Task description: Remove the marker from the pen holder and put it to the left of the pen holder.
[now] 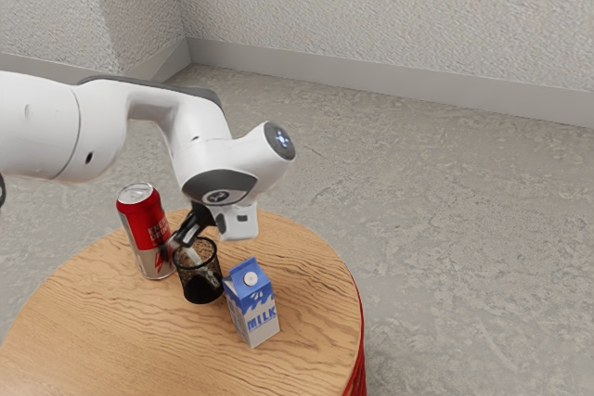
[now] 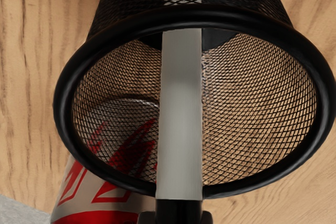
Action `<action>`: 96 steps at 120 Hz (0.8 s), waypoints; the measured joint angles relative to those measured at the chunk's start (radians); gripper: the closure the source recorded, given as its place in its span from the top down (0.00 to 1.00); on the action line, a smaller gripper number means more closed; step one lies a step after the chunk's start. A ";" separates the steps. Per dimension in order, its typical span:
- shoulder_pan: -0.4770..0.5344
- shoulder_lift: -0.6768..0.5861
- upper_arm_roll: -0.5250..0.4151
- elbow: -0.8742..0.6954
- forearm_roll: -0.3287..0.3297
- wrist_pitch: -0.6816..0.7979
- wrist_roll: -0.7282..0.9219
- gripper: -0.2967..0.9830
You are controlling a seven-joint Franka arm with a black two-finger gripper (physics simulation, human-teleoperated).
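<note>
Grey marker (image 2: pixel 181 114) leans inside the pen holder (image 1: pixel 201 290), exterior view's lower left, by the claw (image 1: pixel 185 236), whose state one cannot tell.

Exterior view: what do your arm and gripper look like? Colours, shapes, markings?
The arm is glossy white with thick, rounded segments and dark grey trim at the joints. One end has a dark round cap with small pale-blue marks; a circular emblem sits on a dark grey panel below. The gripper is slim and black.
</note>
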 joint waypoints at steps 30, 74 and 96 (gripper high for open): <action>-0.008 -0.015 -0.002 0.058 0.045 -0.046 -0.007 0.16; -0.023 -0.086 -0.012 0.178 0.122 -0.225 0.012 0.16; -0.083 -0.201 -0.042 0.119 0.041 -0.349 0.003 0.16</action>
